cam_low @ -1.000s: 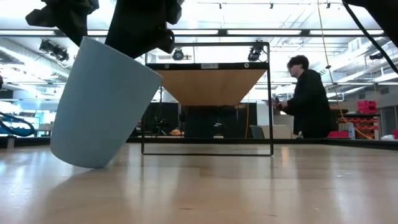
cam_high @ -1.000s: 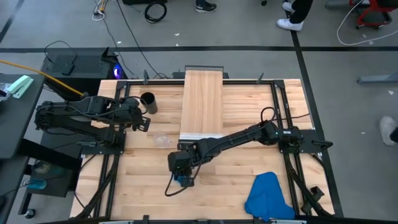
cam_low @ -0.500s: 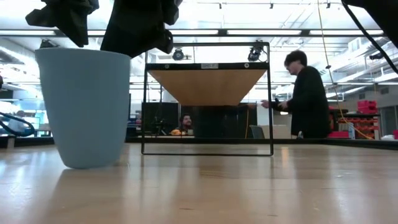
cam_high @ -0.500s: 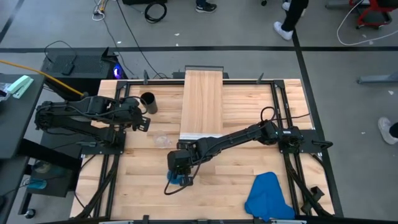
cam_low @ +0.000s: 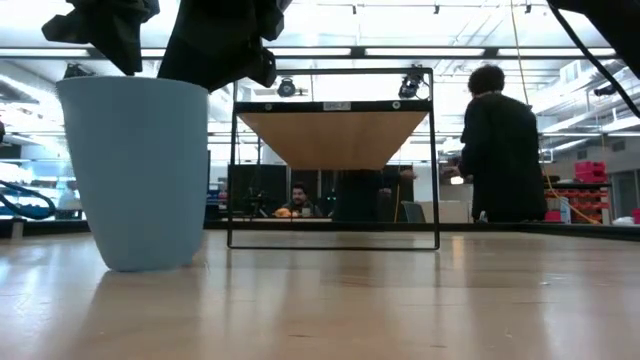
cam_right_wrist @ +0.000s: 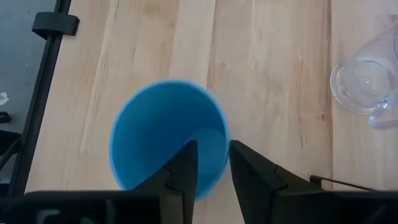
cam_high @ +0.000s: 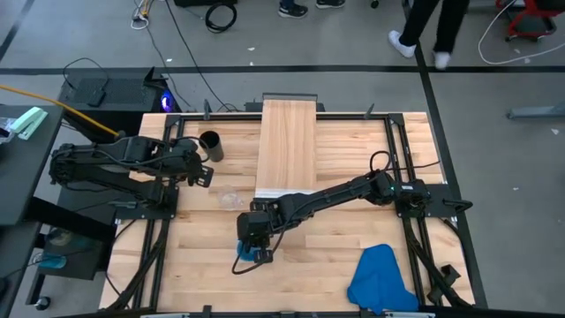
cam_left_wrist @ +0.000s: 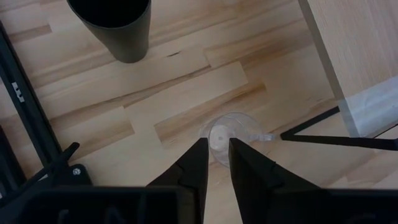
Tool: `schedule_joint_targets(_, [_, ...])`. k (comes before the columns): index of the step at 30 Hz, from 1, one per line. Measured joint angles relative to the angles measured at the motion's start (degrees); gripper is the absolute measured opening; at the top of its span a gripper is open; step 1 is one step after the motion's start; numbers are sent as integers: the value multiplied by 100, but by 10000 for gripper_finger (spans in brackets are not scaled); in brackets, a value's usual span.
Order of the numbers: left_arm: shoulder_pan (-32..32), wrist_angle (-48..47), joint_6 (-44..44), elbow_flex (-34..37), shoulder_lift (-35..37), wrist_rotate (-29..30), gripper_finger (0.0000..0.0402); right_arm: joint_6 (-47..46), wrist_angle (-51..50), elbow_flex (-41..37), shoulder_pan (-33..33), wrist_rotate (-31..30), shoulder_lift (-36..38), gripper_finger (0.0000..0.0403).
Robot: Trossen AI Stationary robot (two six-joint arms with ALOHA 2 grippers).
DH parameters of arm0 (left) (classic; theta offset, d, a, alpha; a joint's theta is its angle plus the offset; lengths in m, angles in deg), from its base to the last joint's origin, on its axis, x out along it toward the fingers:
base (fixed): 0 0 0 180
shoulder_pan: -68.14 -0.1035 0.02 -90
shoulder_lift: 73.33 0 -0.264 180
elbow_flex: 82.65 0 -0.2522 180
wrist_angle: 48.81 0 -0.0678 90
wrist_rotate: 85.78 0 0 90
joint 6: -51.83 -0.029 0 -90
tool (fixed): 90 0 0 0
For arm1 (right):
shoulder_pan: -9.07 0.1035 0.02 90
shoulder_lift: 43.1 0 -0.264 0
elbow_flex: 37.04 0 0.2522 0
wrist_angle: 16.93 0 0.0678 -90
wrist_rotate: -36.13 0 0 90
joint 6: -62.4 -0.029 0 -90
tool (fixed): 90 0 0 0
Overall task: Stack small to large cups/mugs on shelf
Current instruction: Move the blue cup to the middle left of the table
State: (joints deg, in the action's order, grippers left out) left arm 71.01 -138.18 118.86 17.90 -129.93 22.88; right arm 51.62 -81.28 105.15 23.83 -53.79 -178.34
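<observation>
The bright-blue cup (cam_right_wrist: 161,137) stands upright on its base on the tabletop near the near edge (cam_high: 250,254), and looms large in the low view (cam_low: 140,170). My right gripper (cam_right_wrist: 212,155) hangs over it (cam_high: 252,237), slightly open, with one finger inside the rim and one outside. The clear glass mug (cam_high: 231,200) sits upright left of the shelf's front edge. The black cup (cam_high: 210,144) stands farther back. The shelf (cam_high: 287,146) is a raised light-wood board. My left gripper (cam_left_wrist: 217,146) hovers at the table's left (cam_high: 206,175) above the glass mug (cam_left_wrist: 227,134), with a narrow gap between its fingers. My right gripper comes from above, pointing down, astride the blue cup's rim (cam_right_wrist: 225,146) on the side nearest the shelf, one finger (cam_right_wrist: 186,165) inside and one (cam_right_wrist: 249,168) outside. Whether either finger touches the wall I cannot tell. The cup stands on the table by itself.
A crumpled blue cloth (cam_high: 380,278) lies at the near right corner. The shelf rests on a black wire frame (cam_low: 432,160) with open space beneath. Black rails border the table (cam_high: 397,150). A person (cam_low: 500,150) stands in the room beyond the far edge.
The blue cup was tilted under my right gripper, resting on one edge of its base. It has tipped back upright and now stands flat on the table. My right gripper has shifted slightly toward the table's left edge.
</observation>
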Motion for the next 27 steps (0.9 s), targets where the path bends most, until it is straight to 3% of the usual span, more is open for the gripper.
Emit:
schedule_joint_targets(15, [-1, -1, -34, 0, 0, 42, 79, 35, -169, 649, -85, -7, 1, 101])
schedule_joint_targets(19, [-1, 1, -80, 0, 0, 41, 80, -11, -503, 615, -76, -57, 323, 98])
schedule_joint_targets(27, [-1, -1, -159, 0, 2, 42, 77, -585, -2307, 626, 80, -1757, 1299, 70])
